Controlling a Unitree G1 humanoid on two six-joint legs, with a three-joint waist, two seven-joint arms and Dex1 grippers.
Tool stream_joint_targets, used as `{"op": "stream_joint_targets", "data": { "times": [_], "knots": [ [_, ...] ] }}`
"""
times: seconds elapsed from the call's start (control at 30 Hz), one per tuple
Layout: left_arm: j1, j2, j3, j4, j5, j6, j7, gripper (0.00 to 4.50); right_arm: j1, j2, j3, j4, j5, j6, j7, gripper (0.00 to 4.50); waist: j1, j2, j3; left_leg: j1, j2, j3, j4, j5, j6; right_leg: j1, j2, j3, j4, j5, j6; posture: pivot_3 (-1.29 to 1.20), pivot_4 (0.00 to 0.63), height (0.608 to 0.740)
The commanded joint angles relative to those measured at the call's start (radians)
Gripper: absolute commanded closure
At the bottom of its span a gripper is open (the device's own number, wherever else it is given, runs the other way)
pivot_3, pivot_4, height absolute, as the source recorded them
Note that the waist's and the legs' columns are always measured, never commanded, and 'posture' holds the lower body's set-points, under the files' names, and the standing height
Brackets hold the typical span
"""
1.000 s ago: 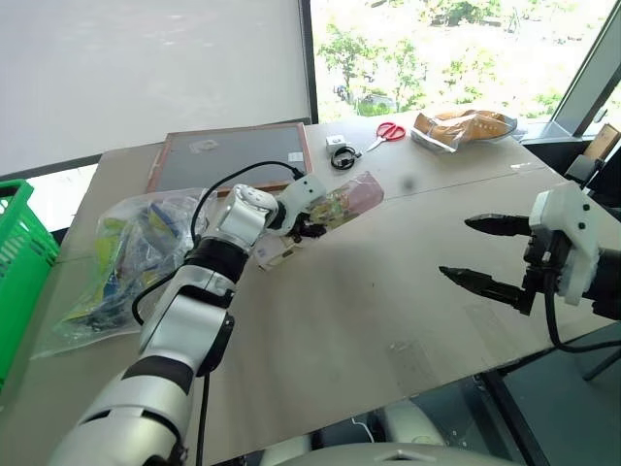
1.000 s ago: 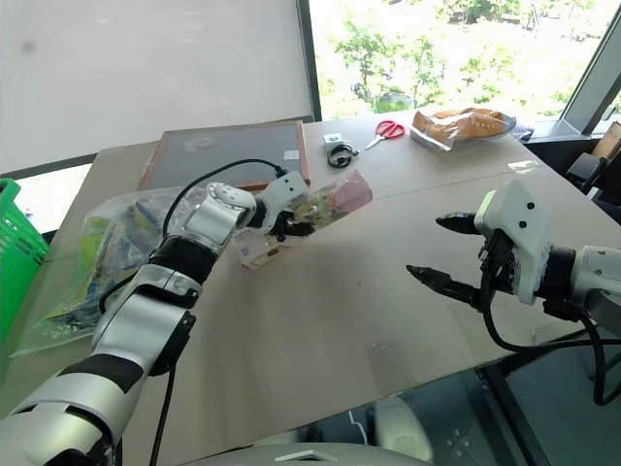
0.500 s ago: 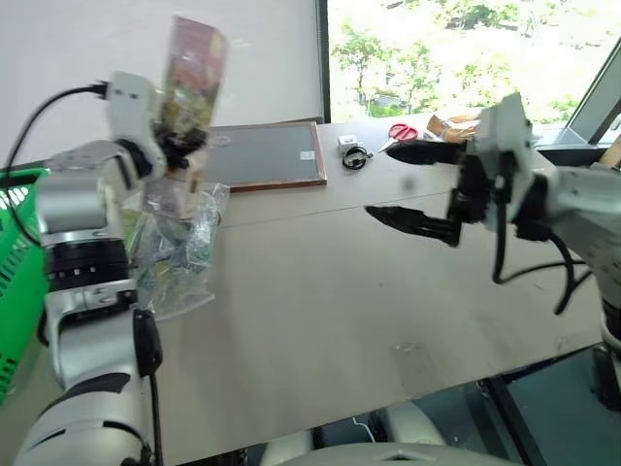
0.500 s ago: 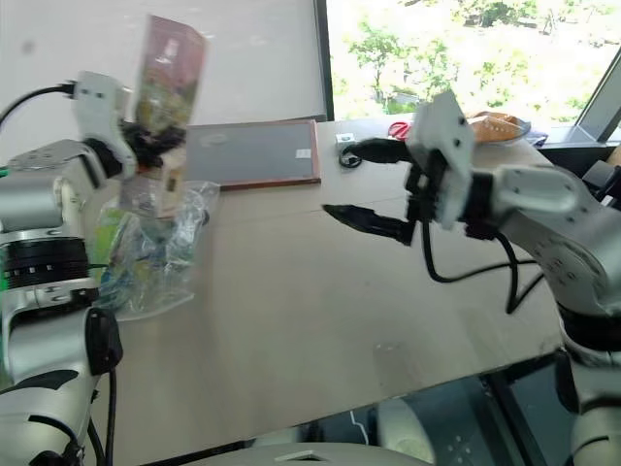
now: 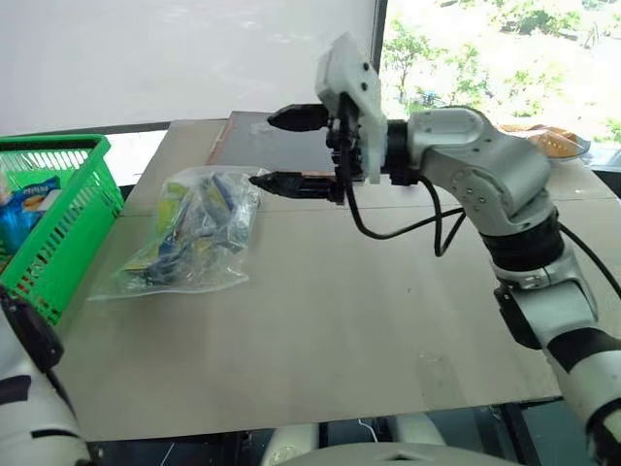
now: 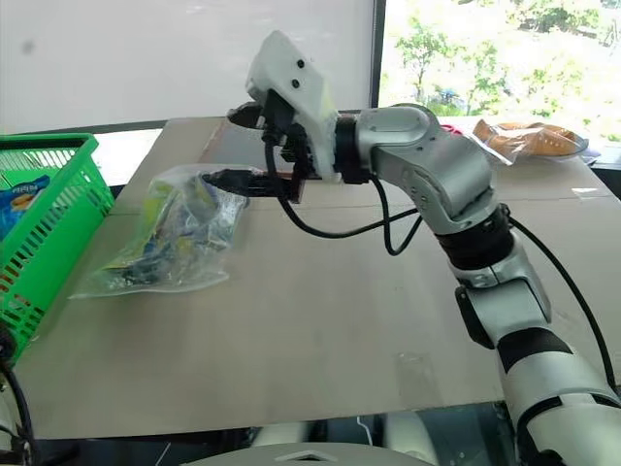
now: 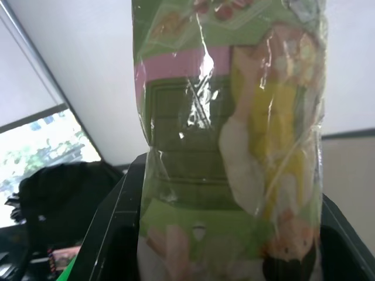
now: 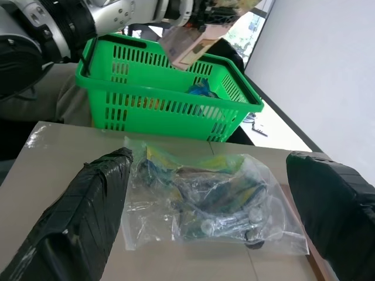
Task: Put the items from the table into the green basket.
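The clear plastic bag of packets (image 5: 189, 233) lies on the beige surface (image 5: 330, 330) just beside the green basket (image 5: 58, 233), nothing between them. The right gripper (image 5: 281, 150) hangs above the bag's far edge, jaws spread and empty. Over the basket, the left gripper (image 8: 202, 20) pinches the pink box (image 7: 228, 158). A dark framed board (image 5: 257, 136) lies behind the bag.
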Motion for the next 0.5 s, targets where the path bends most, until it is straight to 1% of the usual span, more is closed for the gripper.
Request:
{"op": "stream_joint_targets", "data": {
  "times": [0.03, 0.07, 0.17, 0.2, 0.27, 0.33, 0.37, 0.43, 0.5],
  "knots": [
    [0.088, 0.077, -0.054, 0.152, 0.094, -0.132, 0.162, 1.71, -0.016, 0.027, -0.028, -0.031, -0.008, -0.009, -0.008, 0.0, -0.009, -0.001, -0.001, 0.0, 0.0, 0.0, 0.0, 0.0, 0.0, 0.0, 0.0, -0.001, 0.0, 0.0, 0.0, 0.08, 0.0, 0.74],
    [0.103, 0.09, -0.066, 0.18, 0.11, -0.137, 0.215, 1.55, -0.013, 0.032, -0.031, -0.031, -0.013, -0.006, -0.01, 0.0, -0.011, -0.002, -0.002, 0.0, 0.0, 0.0, 0.0, 0.0, -0.001, 0.0, 0.0, -0.002, 0.001, 0.0, 0.0, 0.08, 0.0, 0.74],
    [0.108, 0.083, -0.084, 0.18, 0.106, -0.226, 0.204, 0.33, 0.0, 0.023, -0.04, -0.043, -0.02, 0.008, -0.011, 0.0, -0.011, -0.005, -0.004, -0.001, 0.001, -0.005, 0.0, 0.002, -0.003, 0.0, 0.0, -0.008, 0.001, 0.0, 0.0, 0.08, 0.0, 0.74],
    [0.104, 0.075, -0.083, 0.17, 0.095, -0.253, 0.194, 0.07, 0.004, 0.019, -0.044, -0.046, -0.023, 0.013, -0.016, 0.0, -0.008, -0.006, -0.004, -0.002, 0.001, -0.008, -0.001, 0.002, -0.004, 0.0, 0.0, -0.011, 0.001, 0.0, 0.0, 0.08, 0.0, 0.74],
    [0.093, 0.054, -0.071, 0.139, 0.065, -0.305, 0.163, 0.07, 0.015, 0.01, -0.049, -0.05, -0.032, 0.022, -0.022, 0.0, -0.002, -0.008, -0.006, -0.002, 0.001, -0.011, -0.001, 0.003, -0.006, 0.0, -0.002, -0.015, 0.001, 0.0, -0.001, 0.08, 0.0, 0.74],
    [0.086, 0.013, -0.062, 0.053, 0.018, -0.354, 0.092, 0.07, 0.034, -0.01, -0.054, -0.06, -0.044, 0.025, -0.025, 0.0, 0.002, -0.009, -0.007, -0.002, -0.001, -0.012, -0.001, 0.004, -0.007, 0.001, -0.004, -0.016, 0.0, 0.0, -0.001, 0.09, 0.0, 0.74],
    [0.086, -0.018, -0.061, -0.016, -0.014, -0.348, 0.049, 0.07, 0.049, -0.024, -0.062, -0.067, -0.044, 0.034, -0.031, 0.0, 0.002, -0.01, -0.009, -0.002, -0.001, -0.013, -0.001, 0.004, -0.007, 0.002, -0.005, -0.017, 0.0, 0.0, -0.001, 0.09, 0.0, 0.74],
    [0.094, -0.104, -0.046, -0.186, -0.124, -0.272, -0.053, 0.07, 0.093, -0.064, -0.075, -0.087, -0.052, 0.048, -0.039, 0.0, 0.007, -0.01, -0.012, -0.002, -0.003, -0.013, -0.001, 0.004, -0.007, 0.003, -0.007, -0.017, 0.0, 0.0, -0.001, 0.09, 0.0, 0.74],
    [0.14, -0.21, -0.052, -0.424, -0.237, -0.114, -0.12, 0.07, 0.171, -0.131, -0.086, -0.115, -0.089, 0.041, -0.058, 0.0, 0.012, -0.009, -0.014, -0.002, -0.005, -0.015, -0.001, 0.004, -0.006, 0.005, -0.009, -0.019, 0.0, 0.0, -0.001, 0.09, 0.0, 0.74]
  ]
}}
